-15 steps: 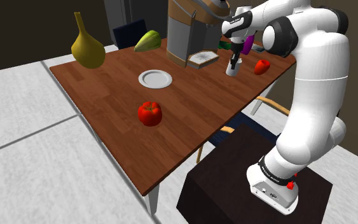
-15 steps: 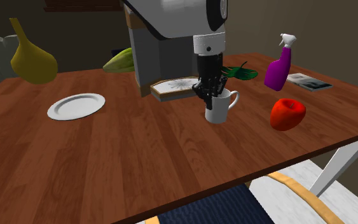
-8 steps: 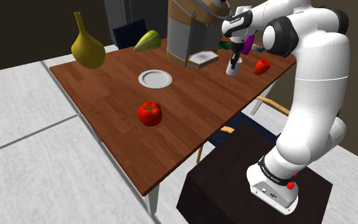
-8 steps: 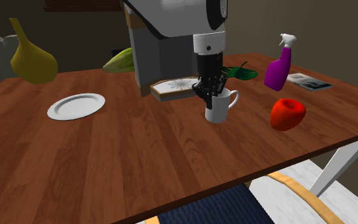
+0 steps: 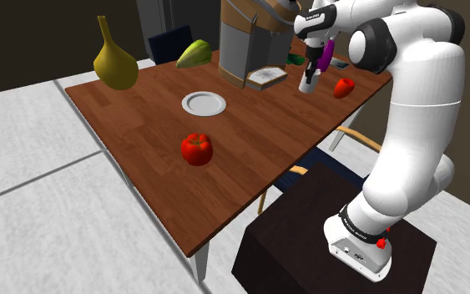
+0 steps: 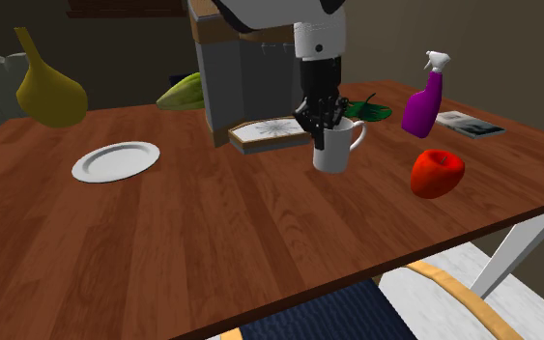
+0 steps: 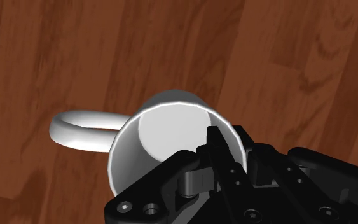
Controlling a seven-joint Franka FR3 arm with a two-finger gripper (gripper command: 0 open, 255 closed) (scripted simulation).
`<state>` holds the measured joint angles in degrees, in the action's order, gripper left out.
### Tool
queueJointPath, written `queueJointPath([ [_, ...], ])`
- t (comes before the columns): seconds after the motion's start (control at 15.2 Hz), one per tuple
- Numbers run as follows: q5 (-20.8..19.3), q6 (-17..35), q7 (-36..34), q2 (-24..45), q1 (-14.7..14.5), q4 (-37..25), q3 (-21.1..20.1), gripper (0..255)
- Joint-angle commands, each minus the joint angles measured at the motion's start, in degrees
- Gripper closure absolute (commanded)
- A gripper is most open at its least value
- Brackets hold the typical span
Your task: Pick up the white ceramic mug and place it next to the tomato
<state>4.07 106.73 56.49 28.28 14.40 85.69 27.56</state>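
Observation:
My black gripper [image 6: 323,126] is shut on the rim of a white mug [image 6: 335,153], one finger inside and one outside, handle pointing away from the fingers. The mug [image 5: 309,84] hangs upright just above the brown wooden table [image 6: 212,241]. In the wrist view the mug [image 7: 165,127] shows its open mouth in front of the gripper [image 7: 219,153], wood below. A smooth red tomato [image 6: 438,173] lies on the table to the mug's right in the second exterior view, and another tomato view [image 5: 344,87] puts it just beyond the mug. A lobed red fruit [image 5: 196,149] sits near the table's front.
Behind the mug stands a tall machine [image 6: 245,77] with a patterned tray [image 6: 265,130]. A purple spray bottle [image 6: 422,101], green leaves [image 6: 366,109] and a booklet [image 6: 470,124] lie behind the tomato. A white plate [image 6: 115,160] and yellow vase [image 6: 49,92] are further left.
The gripper has risen with the mug in it, lifting the mug off the table surface. Nothing else on the table has moved.

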Motion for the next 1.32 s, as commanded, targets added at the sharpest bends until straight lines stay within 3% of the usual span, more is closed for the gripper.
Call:
queueJointPath([
  [0.0,-0.12,-1.52,0.16,-0.30,0.13,-1.26,0.12,255],
  [1.25,-0.34,-15.93,1.17,-0.70,1.56,-15.52,0.68,255],
])
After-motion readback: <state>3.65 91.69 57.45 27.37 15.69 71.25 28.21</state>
